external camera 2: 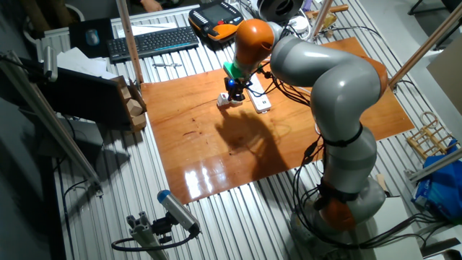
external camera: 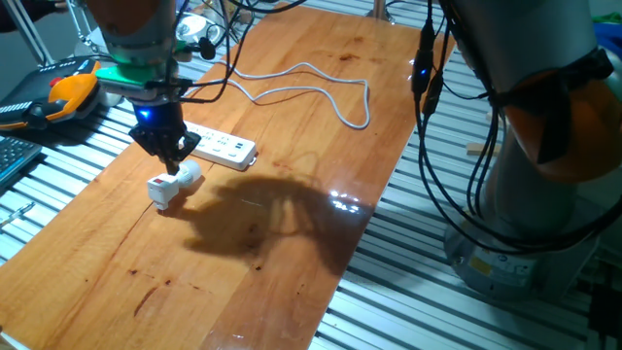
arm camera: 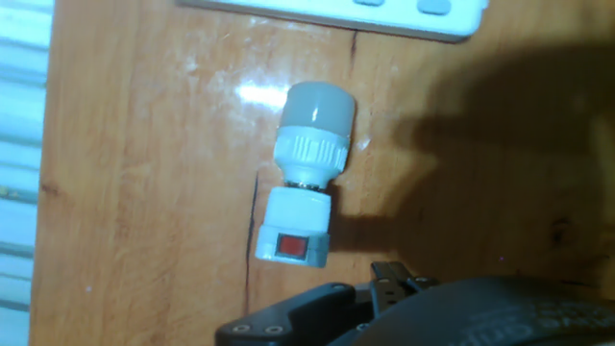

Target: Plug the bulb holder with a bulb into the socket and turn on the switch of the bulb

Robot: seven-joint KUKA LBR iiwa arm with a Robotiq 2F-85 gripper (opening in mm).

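Small white boxy bulb holder (arm camera: 293, 226) with frosted white bulb (arm camera: 316, 111) screwed to 1 end: lying on its side on the orange-brown wooden table (external camera: 292, 224), bulb end pointing toward the long flat white power-strip socket (external camera: 222, 147), near it but not touching. Tiny red switch (arm camera: 291, 247) facing up on the square face, toward the hand camera. Not plugged in; switch not yet pressed.

Black 2-finger gripper (external camera: 167, 158) directly above the holder, fingertips high, well above the bulb/holder junction. Contact not confirmed from either fixed view. Hand view shows only black gripper body along the bottom edge, no fingertips, so cannot tell whether jaws are spread or closed; probably not gripping anything yet, since the holder lies flat on the wood.

Step in hand, by judgement: grasp of the holder.

For a good grasp:
- Clamp on the square white body, not the bulb; round bulb likely to slip or roll.
- Keep fingers off the red switch face.
- Close across the 2 flat side walls, jaw line square to the holder's long axis.
- Centre over the body first; holder sits near the centre in hand view.
- Plug pins not visible here; check their side before rotating toward an outlet.

Strip's long white cable (external camera: 321, 92) looped well behind, clear of the approach.
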